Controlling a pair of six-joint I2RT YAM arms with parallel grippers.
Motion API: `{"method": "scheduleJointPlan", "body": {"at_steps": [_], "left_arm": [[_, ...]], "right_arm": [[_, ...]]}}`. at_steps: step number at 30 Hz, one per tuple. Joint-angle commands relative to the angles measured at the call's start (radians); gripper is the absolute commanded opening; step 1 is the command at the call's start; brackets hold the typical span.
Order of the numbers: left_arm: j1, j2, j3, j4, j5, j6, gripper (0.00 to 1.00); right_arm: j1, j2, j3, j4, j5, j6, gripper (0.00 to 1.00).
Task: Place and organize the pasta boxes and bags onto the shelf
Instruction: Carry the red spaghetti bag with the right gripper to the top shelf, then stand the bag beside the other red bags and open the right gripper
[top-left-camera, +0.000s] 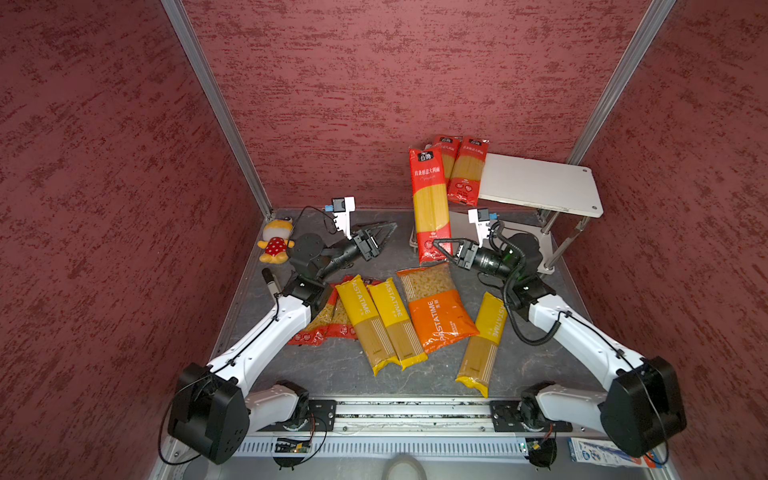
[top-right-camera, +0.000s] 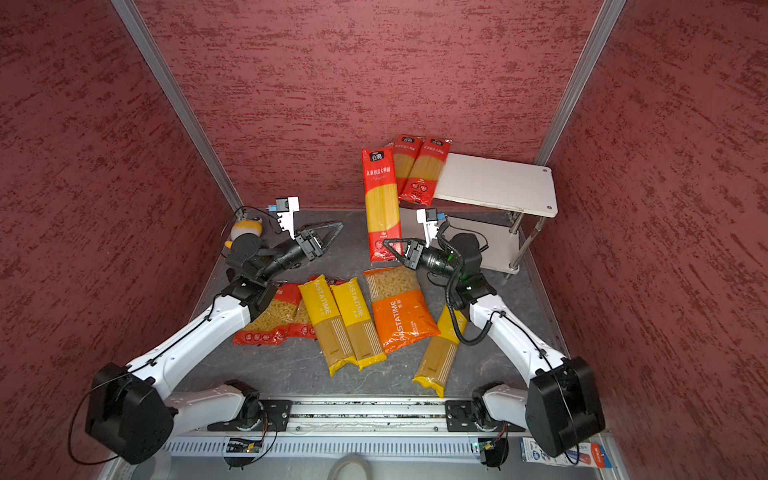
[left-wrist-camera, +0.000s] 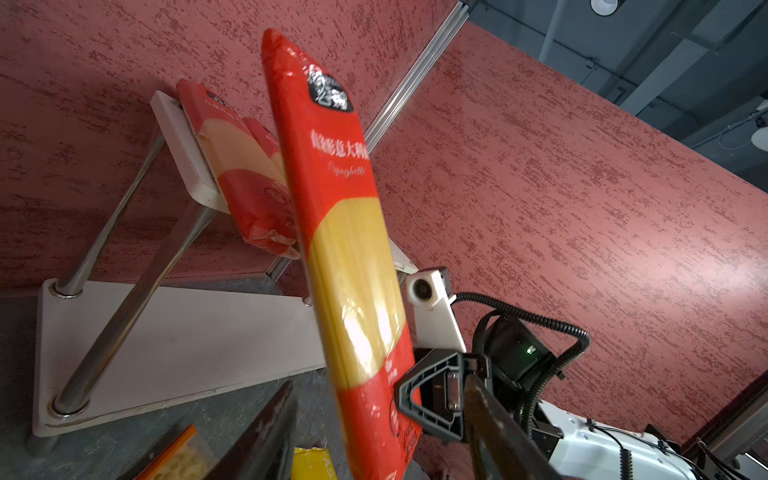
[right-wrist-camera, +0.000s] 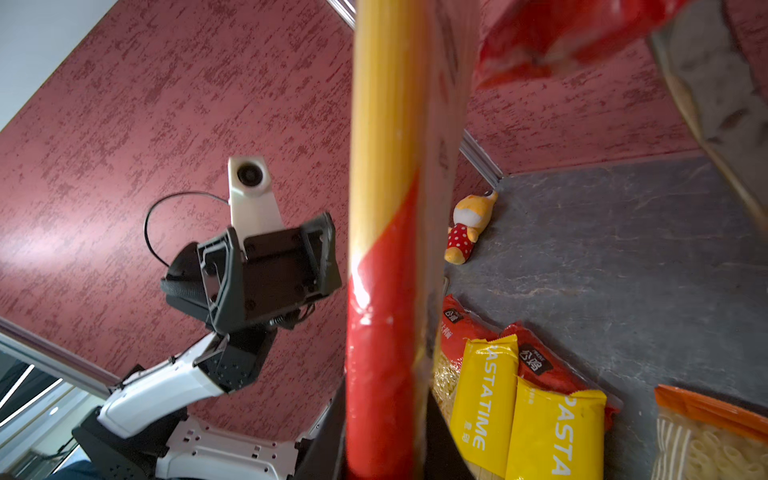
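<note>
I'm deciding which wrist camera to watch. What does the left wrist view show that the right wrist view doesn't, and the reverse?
Only the left wrist view: the shelf's chrome posts, and the right gripper seen from outside, jaws shut on the red spaghetti bag near its lower end.
Only the right wrist view: the plush toy and the left gripper seen head-on, jaws apart, holding nothing.
Both: that upright spaghetti bag, plus parts of a yellow PASTATIME bag and the orange bag.
</note>
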Motion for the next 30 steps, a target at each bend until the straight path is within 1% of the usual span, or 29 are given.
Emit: {"method": "scheduleJointPlan", "body": {"at_steps": [1, 6, 8, 10, 13, 15, 20, 23, 25, 30], "left_arm": [[0.003, -0.027, -0.041, -0.016, -0.04, 0.006, 0.63], [-0.021, -0.064, -0.089, -0.059, -0.082, 0.03, 0.63], [-0.046, -0.08, -0.098, -0.117, -0.116, 0.065, 0.63], [-0.072, -0.086, -0.106, -0.146, -0.14, 0.09, 0.63], [-0.098, -0.089, -0.115, -0.159, -0.154, 0.101, 0.63], [-0.108, -0.088, -0.121, -0.161, -0.161, 0.103, 0.63], [-0.128, -0.084, -0.125, -0.161, -0.175, 0.106, 0.64], [-0.141, -0.076, -0.127, -0.156, -0.18, 0.107, 0.64], [-0.145, -0.071, -0.129, -0.155, -0.184, 0.108, 0.64], [-0.153, -0.07, -0.133, -0.152, -0.186, 0.106, 0.64]], "right_arm": [[-0.05, -0.09, 0.184, -0.042, 0.101, -0.022, 0.0], [-0.195, -0.031, 0.427, -0.411, 0.156, 0.016, 0.0], [-0.262, 0.019, 0.52, -0.535, 0.142, 0.026, 0.0], [-0.319, 0.069, 0.584, -0.608, 0.102, 0.059, 0.0], [-0.376, 0.126, 0.618, -0.601, 0.009, 0.142, 0.0], [-0.385, 0.146, 0.628, -0.592, -0.006, 0.17, 0.0], [-0.398, 0.194, 0.653, -0.635, -0.017, 0.181, 0.0], [-0.411, 0.208, 0.639, -0.623, -0.039, 0.212, 0.0], [-0.416, 0.244, 0.638, -0.623, -0.048, 0.218, 0.0], [-0.445, 0.267, 0.671, -0.649, -0.076, 0.196, 0.0]]}}
